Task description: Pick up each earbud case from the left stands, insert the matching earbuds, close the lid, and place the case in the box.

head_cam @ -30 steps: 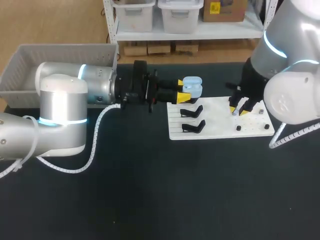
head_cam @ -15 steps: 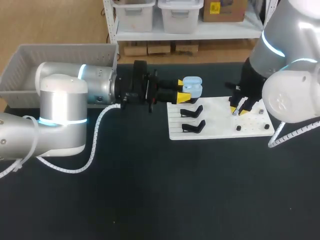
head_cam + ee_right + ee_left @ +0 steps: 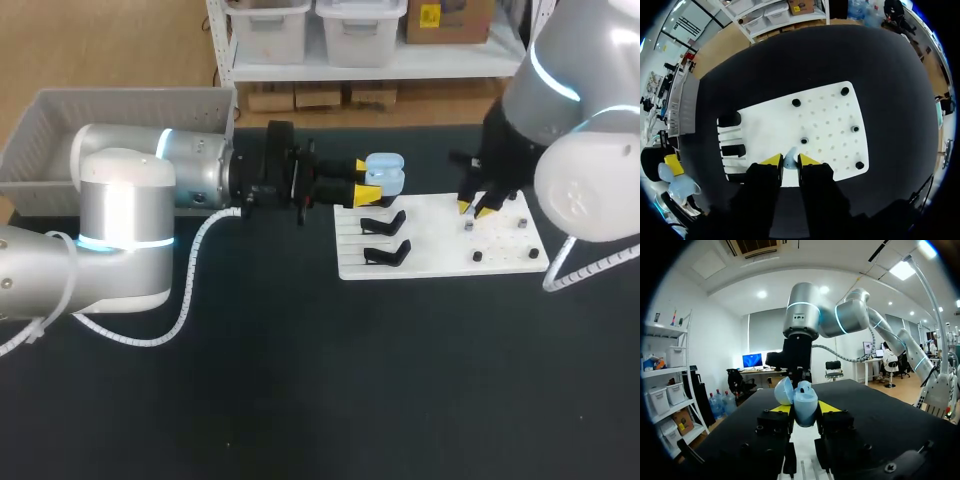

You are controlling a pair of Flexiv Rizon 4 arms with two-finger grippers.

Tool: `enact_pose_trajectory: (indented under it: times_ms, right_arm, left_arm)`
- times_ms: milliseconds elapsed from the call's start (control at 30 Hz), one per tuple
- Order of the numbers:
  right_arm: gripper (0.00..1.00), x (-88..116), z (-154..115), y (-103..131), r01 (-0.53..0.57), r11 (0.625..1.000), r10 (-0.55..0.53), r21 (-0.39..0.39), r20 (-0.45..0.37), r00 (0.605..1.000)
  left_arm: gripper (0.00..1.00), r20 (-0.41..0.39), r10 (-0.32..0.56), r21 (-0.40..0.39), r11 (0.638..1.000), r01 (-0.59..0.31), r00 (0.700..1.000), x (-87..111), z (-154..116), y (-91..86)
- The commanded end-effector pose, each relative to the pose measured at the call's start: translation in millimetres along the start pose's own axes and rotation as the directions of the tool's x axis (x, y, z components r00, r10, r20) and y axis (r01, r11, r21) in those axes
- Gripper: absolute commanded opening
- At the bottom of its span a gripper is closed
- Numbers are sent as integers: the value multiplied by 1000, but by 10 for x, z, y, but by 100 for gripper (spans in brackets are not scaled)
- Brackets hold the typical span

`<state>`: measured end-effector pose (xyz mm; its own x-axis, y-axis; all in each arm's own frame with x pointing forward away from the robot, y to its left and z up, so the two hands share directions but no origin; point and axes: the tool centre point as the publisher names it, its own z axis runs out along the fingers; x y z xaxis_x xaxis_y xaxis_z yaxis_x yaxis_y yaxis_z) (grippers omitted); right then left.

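Earbud case [image 3: 805, 399]: lid open; pinched by left end effector [image 3: 804, 407] | right end effector [image 3: 790, 160]: pinching earbud [image 3: 790, 158]; above white board [image 3: 765, 130]

A robotics lab, judging by the bench: two grey machine arms, the left arm [image 3: 120, 215] and the right arm [image 3: 580, 120], each trailing a white ribbed hose [image 3: 190, 290], stand at a table [image 3: 300, 380] covered in black. On it lies a white board [image 3: 440, 235] drilled with rows of holes (a test fixture) carrying small black stands [image 3: 385, 253]. A grey plastic crate [image 3: 60, 120] sits at the table's far left.
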<state>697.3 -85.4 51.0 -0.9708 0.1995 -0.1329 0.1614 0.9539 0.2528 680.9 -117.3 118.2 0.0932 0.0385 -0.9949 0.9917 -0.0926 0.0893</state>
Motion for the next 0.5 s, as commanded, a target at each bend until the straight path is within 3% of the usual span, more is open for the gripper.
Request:
enact_pose_trajectory:
  times_ms: [33,300,367,500]
  right_arm:
    - [0,119,-345,74,32,999,-32,-2,-16,999]
    - [0,213,-1004,452,148,988,-150,-33,-47,988]
    - [0,241,-1132,537,168,985,-170,-30,-81,982]
    - [0,303,-1335,713,221,975,-223,-35,-71,972]
  left_arm:
    - [0,2,3,-7,1000,-3,1000,5,0,-19]
    - [0,2,3,-7,1000,-3,1000,5,0,-19]
    - [0,2,3,-7,1000,-3,1000,5,0,-19]
    - [0,2,3,-7,1000,-3,1000,5,0,-19]
